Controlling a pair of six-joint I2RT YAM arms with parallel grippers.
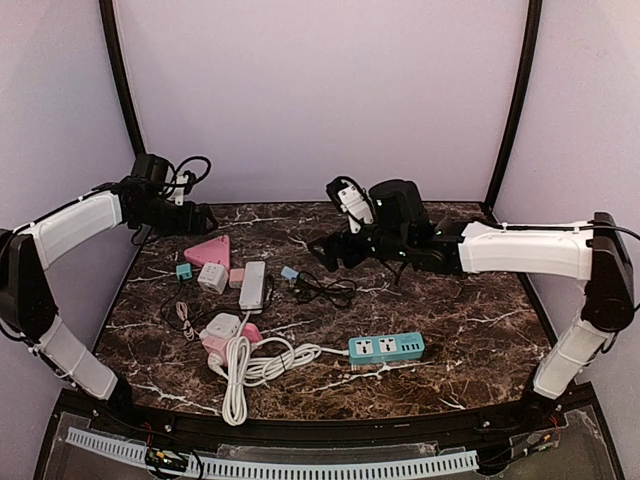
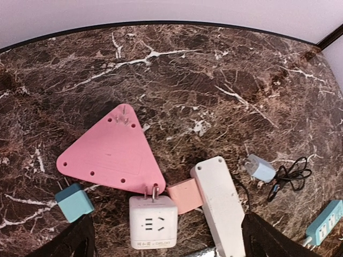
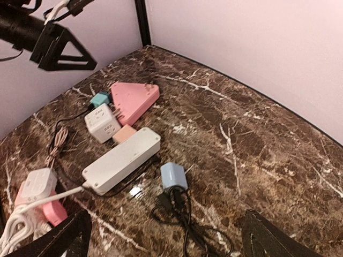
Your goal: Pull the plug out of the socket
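Lying mid-worktop toward the far edge, the one light-blue plug (image 3: 173, 176) sits just beside the single white power strip (image 3: 120, 160) but apart from it, so the pull looks done. The strip's long axis runs near-to-far. The right tool (image 3: 166, 238) hovers nearer, just rightward; the left tool (image 1: 200, 218) is well apart. Both are spread wide, holding nothing.

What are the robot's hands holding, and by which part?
Nothing. The left gripper and the right gripper are both open above the table, with nothing between their fingers.
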